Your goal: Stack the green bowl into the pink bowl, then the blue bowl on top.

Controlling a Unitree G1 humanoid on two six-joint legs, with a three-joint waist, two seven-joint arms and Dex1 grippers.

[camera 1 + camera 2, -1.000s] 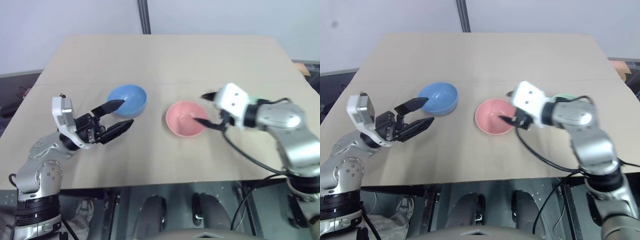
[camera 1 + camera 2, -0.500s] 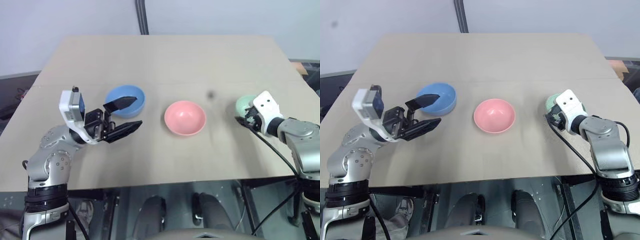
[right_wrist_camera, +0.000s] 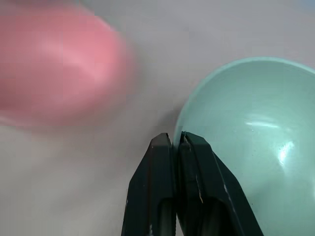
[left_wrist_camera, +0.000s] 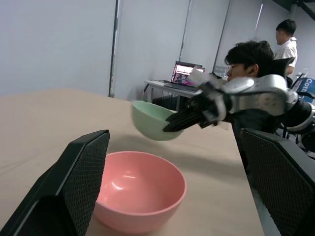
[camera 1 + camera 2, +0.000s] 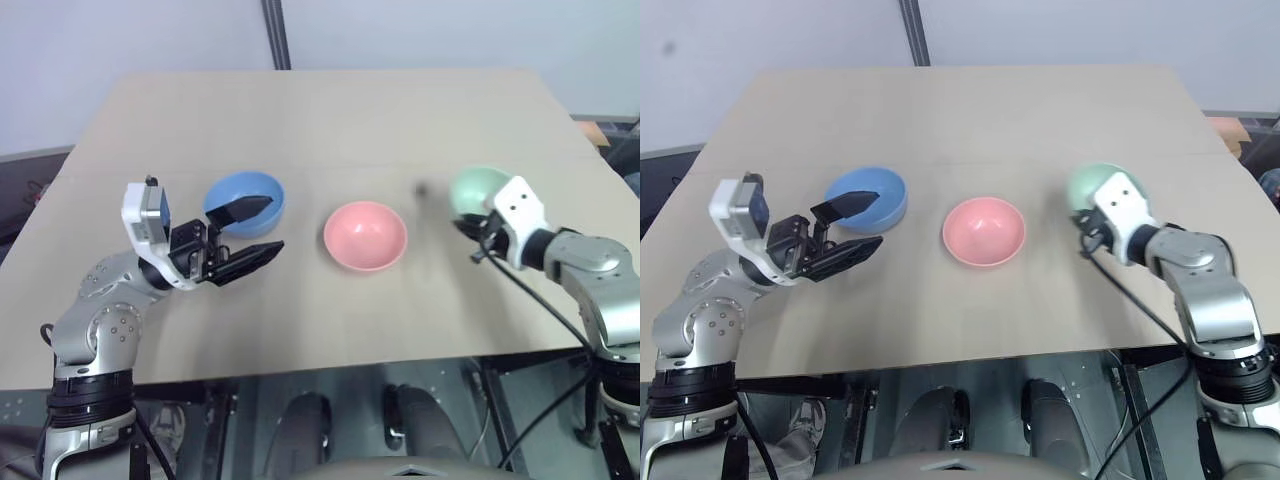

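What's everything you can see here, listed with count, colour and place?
green bowl: one, mint, lifted off the table's right side, rim pinched by the right gripper.
pink bowl: one, salmon, table centre, empty.
blue bowl: one, sky blue, table's left side.
table: one, tan.
laptop: one, lit screen, on a desk behind.
people: two, dark hair, in the background.
left gripper: black fingers open, beside the blue bowl.
right gripper: black fingers shut on the green bowl's rim.

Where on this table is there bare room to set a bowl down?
Free: the table's far half behind all three bowls, and the near strip in front of the pink bowl. Crowded: around the blue bowl, where the left gripper hovers, and the right edge by the green bowl.
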